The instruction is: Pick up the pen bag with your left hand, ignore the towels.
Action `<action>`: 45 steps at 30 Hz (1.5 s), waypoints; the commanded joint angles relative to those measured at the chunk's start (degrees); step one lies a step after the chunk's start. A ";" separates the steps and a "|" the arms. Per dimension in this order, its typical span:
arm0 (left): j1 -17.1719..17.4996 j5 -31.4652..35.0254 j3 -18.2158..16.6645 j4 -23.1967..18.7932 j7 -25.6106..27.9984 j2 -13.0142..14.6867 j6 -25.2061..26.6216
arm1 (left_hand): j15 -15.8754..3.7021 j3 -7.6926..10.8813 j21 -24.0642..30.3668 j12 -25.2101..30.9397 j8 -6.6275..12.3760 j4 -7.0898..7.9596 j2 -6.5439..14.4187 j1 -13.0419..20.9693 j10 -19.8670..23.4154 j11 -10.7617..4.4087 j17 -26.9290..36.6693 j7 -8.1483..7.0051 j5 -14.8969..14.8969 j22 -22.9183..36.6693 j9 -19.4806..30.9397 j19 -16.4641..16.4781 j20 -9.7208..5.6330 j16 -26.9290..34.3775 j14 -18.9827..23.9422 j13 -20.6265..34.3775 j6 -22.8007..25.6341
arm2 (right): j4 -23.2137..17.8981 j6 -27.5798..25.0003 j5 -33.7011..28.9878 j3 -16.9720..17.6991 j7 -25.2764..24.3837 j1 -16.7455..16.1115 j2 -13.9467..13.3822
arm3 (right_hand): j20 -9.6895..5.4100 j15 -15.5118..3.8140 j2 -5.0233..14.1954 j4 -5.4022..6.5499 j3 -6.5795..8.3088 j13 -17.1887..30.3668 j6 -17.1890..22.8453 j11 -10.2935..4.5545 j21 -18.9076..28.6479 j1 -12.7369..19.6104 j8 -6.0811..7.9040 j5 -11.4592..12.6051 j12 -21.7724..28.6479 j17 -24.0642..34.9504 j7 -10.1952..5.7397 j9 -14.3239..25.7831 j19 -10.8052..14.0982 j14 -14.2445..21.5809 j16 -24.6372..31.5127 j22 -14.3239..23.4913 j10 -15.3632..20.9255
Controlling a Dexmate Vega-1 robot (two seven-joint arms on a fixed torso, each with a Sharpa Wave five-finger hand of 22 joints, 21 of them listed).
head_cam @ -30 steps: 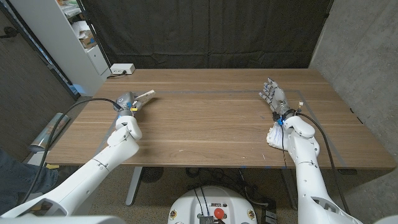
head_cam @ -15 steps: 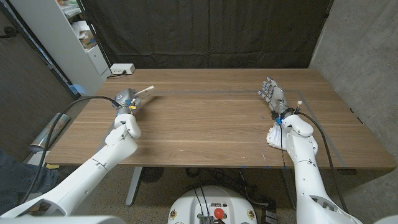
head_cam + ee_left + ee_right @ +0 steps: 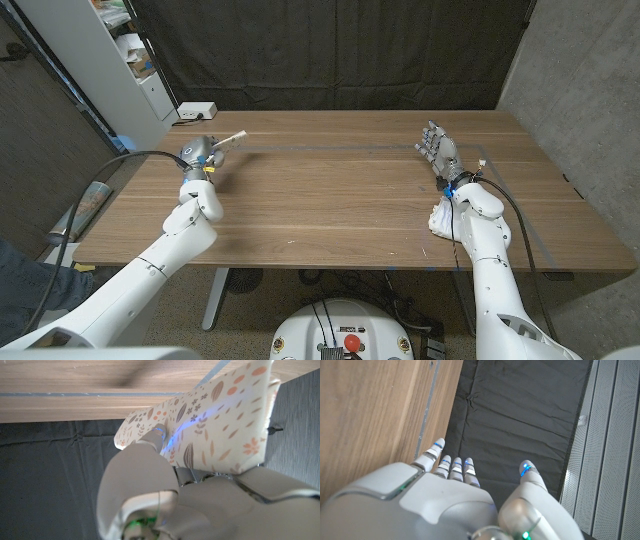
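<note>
- While the left hand (image 3: 198, 158) hangs over the far left part of the wooden table (image 3: 330, 200), it grips the pen bag (image 3: 229, 140) — a thin, flat pouch that sticks out from the fingers toward the middle of the table.
- Seen from the left wrist, the pen bag (image 3: 210, 420) is cream with a print of orange and brown leaves and small flowers; a fingertip (image 3: 156, 435) presses on its patterned face, and the left hand (image 3: 165, 495) is closed around its near end.
- From the head view the bag looks raised off the wood, though how far cannot be judged.
- Over on the right side, the right hand (image 3: 440, 152) stands on its edge near the far right of the table, fingers straight and slightly apart, holding nothing.
- From the right wrist, the right hand (image 3: 445, 495) shows its palm side, with its fingertips (image 3: 454, 465) side by side and the thumb set off to one side — nothing lies between them.
- A small white box (image 3: 196, 111) sits at the far left corner of the table, just behind the left hand.
- Behind the table hangs a dark curtain (image 3: 330, 50), and a white shelf unit (image 3: 120, 60) stands to its left.
</note>
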 commanded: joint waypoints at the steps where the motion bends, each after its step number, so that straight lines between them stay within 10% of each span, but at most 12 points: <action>1: 2.56 0.53 -3.23 -4.72 0.46 0.53 -2.03 | -2.61 0.10 0.41 0.13 -0.11 0.29 -0.07 0.22 0.10 0.15 0.28 0.09 0.11 0.10 0.32 0.36 0.27 0.15 0.63 0.16 0.52 | -0.41 0.28 0.29 -0.28 -0.12 -0.25 0.08 | 0.29 0.10 0.75 0.06 -0.27 0.30 0.53 0.29 0.31 0.16 0.20 0.33 0.09 0.29 0.05 0.33 0.17 0.55 0.42 0.28 0.21; 45: 4.67 0.69 -10.22 -9.84 -2.12 0.45 -10.59 | -2.11 -0.25 1.41 -0.13 -0.36 0.66 -0.37 -0.44 0.70 0.27 1.08 0.11 -0.08 0.08 0.42 0.16 0.61 0.40 1.34 0.56 1.42 | -2.61 0.23 -0.28 -1.68 -1.88 -1.21 1.00 | 0.31 0.15 0.94 0.02 -0.48 0.30 0.62 0.43 0.30 0.28 0.21 0.40 0.13 0.32 0.01 0.33 0.21 0.72 0.44 0.28 0.39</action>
